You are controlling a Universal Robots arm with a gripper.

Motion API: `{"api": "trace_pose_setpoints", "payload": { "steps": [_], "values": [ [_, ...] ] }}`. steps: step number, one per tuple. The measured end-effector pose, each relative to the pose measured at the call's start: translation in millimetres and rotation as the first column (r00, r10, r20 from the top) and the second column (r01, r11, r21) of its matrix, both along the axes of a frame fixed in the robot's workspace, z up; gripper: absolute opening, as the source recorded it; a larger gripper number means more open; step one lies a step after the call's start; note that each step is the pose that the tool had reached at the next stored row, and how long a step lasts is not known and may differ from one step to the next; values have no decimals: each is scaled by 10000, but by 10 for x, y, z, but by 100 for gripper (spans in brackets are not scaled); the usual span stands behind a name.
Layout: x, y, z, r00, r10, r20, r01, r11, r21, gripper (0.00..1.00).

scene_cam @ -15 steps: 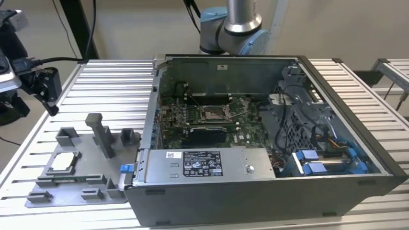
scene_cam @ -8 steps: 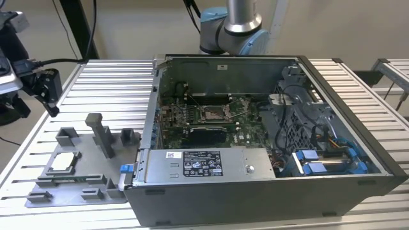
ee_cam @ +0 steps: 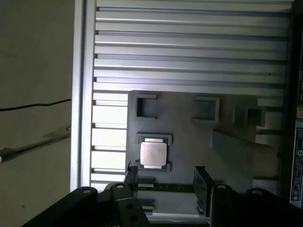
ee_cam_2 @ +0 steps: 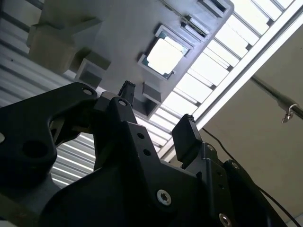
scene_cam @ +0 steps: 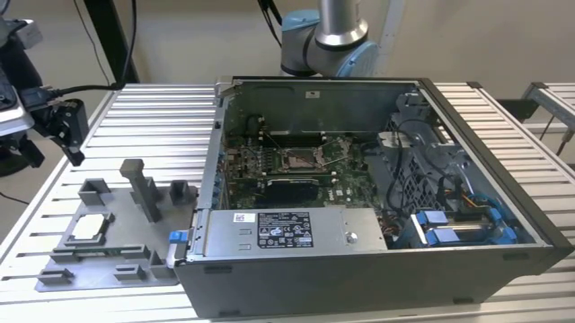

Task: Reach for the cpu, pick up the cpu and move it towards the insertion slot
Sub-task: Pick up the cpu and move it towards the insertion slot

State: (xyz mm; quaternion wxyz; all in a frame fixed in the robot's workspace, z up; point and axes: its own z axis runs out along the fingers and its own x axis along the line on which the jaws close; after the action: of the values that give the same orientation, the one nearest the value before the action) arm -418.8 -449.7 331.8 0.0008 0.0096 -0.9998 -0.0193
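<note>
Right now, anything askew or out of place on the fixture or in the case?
Nothing stands out. The cpu lies flat and square in its recess on the grey fixture plate. The insertion slot looks clear inside the open computer case. The gripper is off the cpu, jaws open and empty.

The arm (scene_cam: 334, 33) holds its jaws apart (both black fingers (ee_cam: 200, 187) showing), empty, tilted downward.

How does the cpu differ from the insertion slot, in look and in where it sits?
The cpu is a pale silvery square; the insertion slot has a shiny metal frame around a dark centre. The cpu lies on the grey fixture plate outside the computer case; the slot sits on the motherboard inside it. Both are square.
</note>
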Motion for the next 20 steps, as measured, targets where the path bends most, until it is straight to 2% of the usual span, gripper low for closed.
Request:
{"api": "trace_pose_setpoints", "payload": {
  "steps": [20],
  "values": [
    [-2,0,-121,10000,0,1,0,10000,0,100]
  ]
}}
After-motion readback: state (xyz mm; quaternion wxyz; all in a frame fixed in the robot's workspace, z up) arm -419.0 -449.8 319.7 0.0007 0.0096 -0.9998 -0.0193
